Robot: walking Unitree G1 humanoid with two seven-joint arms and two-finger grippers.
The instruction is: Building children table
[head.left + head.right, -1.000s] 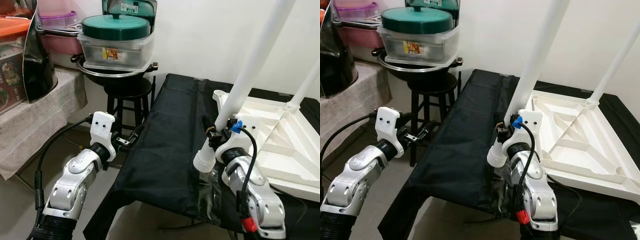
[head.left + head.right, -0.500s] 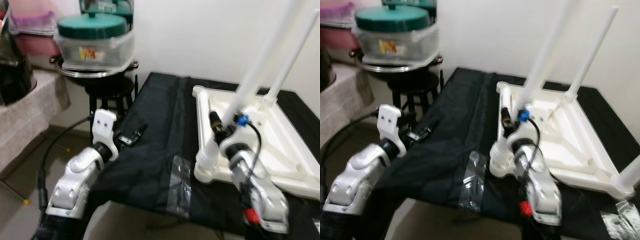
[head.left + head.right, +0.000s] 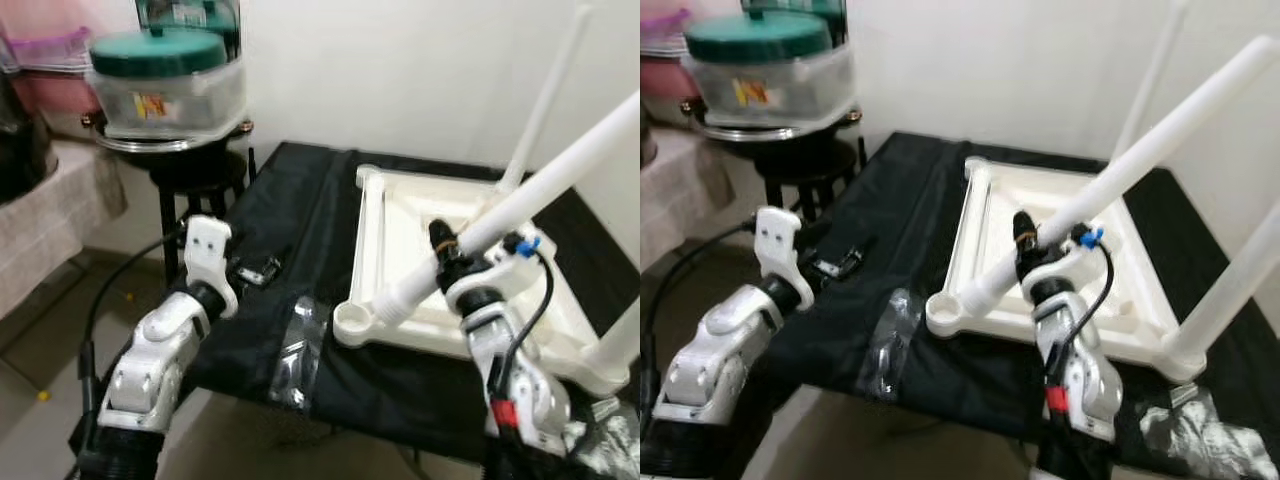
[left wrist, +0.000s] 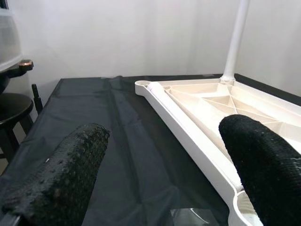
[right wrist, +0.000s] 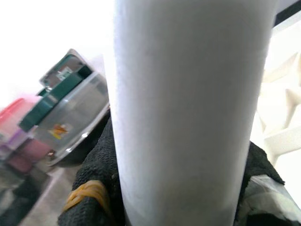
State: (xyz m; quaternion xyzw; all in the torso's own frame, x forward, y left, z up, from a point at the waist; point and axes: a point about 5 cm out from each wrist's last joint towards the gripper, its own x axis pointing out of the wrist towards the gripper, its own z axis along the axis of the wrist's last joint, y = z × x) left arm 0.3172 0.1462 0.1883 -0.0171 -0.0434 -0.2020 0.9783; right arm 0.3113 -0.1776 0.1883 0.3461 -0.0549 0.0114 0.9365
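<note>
Fitting a leg looks like the step in hand: the upturned tabletop point(image 3: 440, 270) lies on a black cloth point(image 3: 300, 230), and the right gripper point(image 3: 447, 250) is clamped on a slanting white leg point(image 3: 520, 195), its lower end at the near corner socket point(image 3: 362, 322). Next, it needs standing upright and pressing in. The left gripper point(image 4: 164, 169) hovers, fingers apart. Behind, a stool point(image 3: 195, 170) carries a lidded container point(image 3: 165, 80).
</note>
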